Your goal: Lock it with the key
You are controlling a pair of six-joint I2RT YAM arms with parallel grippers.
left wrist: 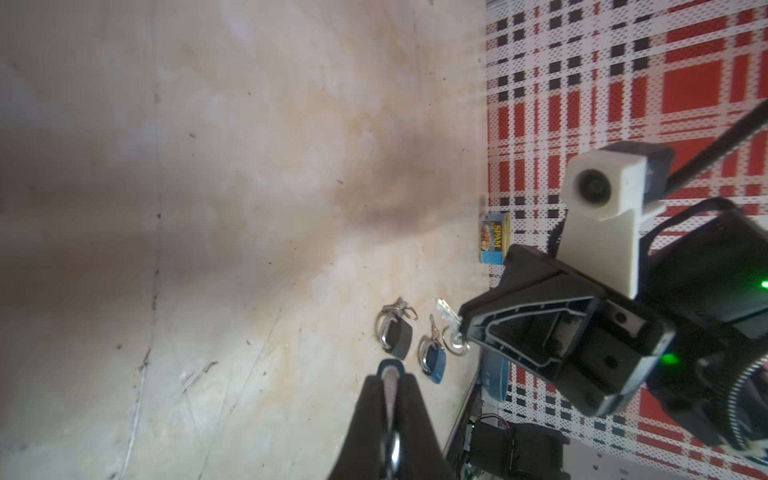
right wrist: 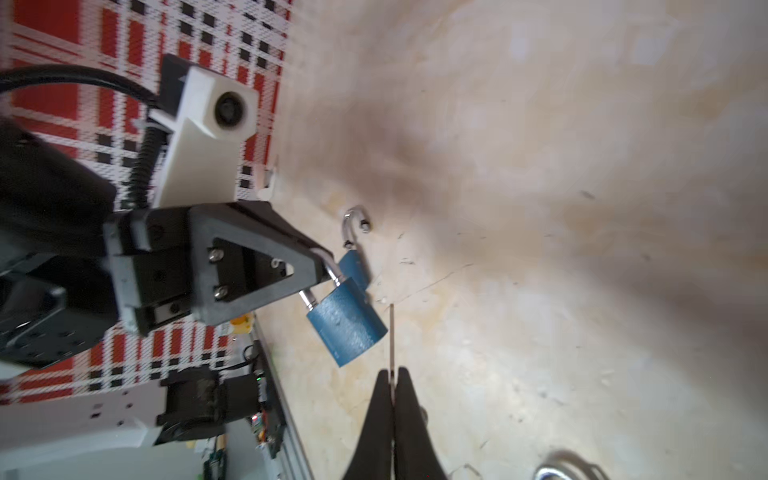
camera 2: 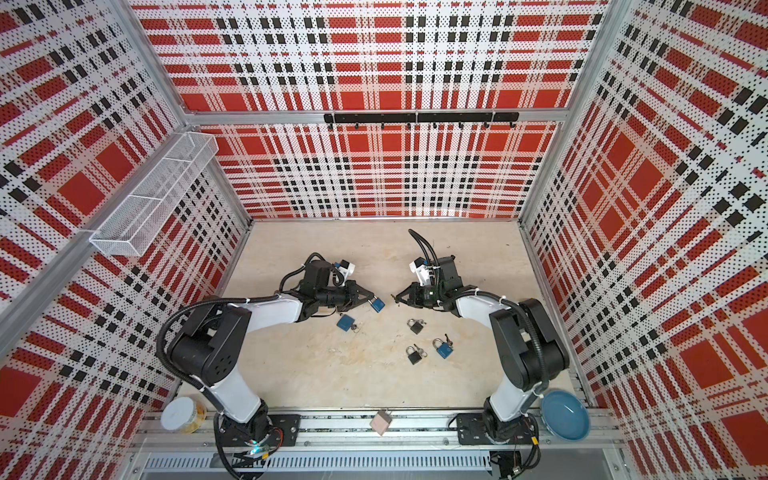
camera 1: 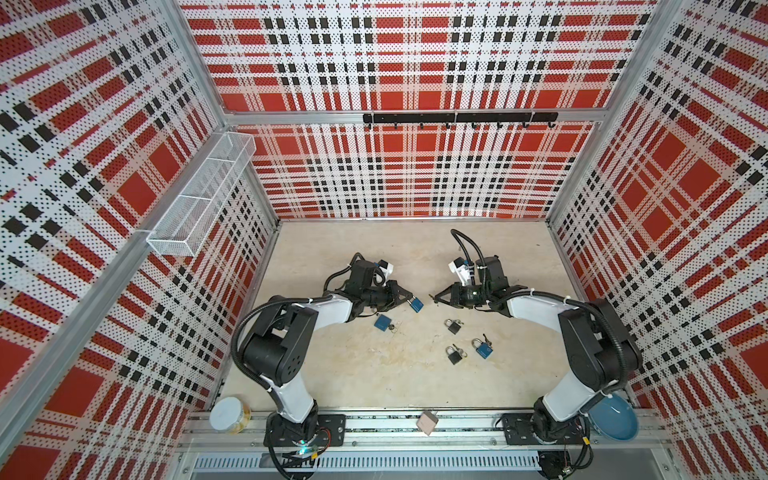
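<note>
Gripped blue padlock (camera 1: 416,306) as reference: narrow clear gap to the key (right wrist: 391,332) beside it; four loose padlocks (camera 1: 454,325) obstruct nearer the arm bases (camera 1: 305,428) — bare tabletop (camera 1: 415,249) behind.

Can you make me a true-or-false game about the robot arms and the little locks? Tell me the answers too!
1. The left gripper holds a blue padlock by its metal loop. True.
2. The right gripper is open and empty. False: it is shut on a key.
3. Four loose padlocks lie on the table. True.
4. The key is already stuck inside the held padlock. False: both top views show a gap between them.
5. The bowl by the right arm's base is red. False: it is blue.
</note>
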